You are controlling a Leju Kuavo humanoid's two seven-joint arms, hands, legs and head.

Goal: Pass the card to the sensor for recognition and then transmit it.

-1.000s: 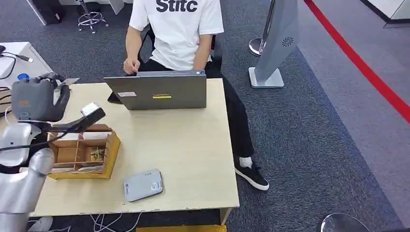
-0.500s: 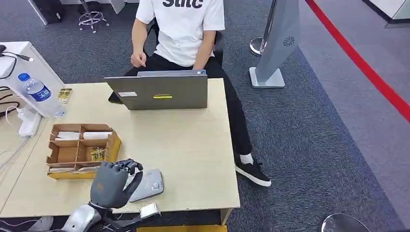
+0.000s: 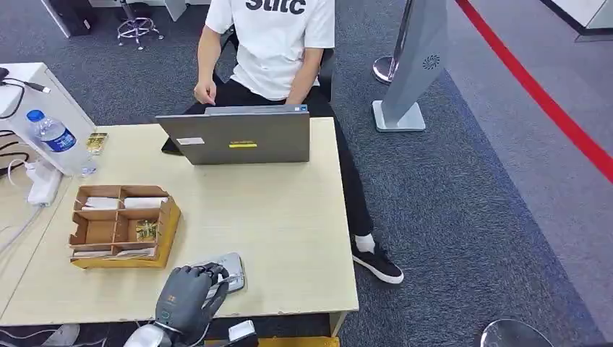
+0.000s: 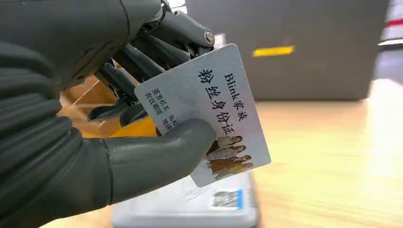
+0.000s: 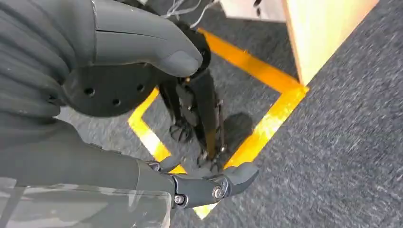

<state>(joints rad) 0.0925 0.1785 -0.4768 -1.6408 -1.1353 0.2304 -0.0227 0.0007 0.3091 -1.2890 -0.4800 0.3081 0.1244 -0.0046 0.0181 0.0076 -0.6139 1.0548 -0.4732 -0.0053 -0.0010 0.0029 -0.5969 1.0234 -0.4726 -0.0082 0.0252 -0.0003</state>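
White card (image 4: 209, 118) w/ printed Chinese text pinched between thumb and dark fingers of left hand (image 3: 189, 296), held right above grey sensor (image 3: 230, 269) at table's (image 3: 289, 217) near edge; right hand (image 5: 119, 95) hangs by floor, fingers apart, holding nothing; cardboard organizer (image 3: 119, 224) just beside sensor (laptop (image 3: 238, 136) at far edge, person (image 3: 275, 43) seated behind it).
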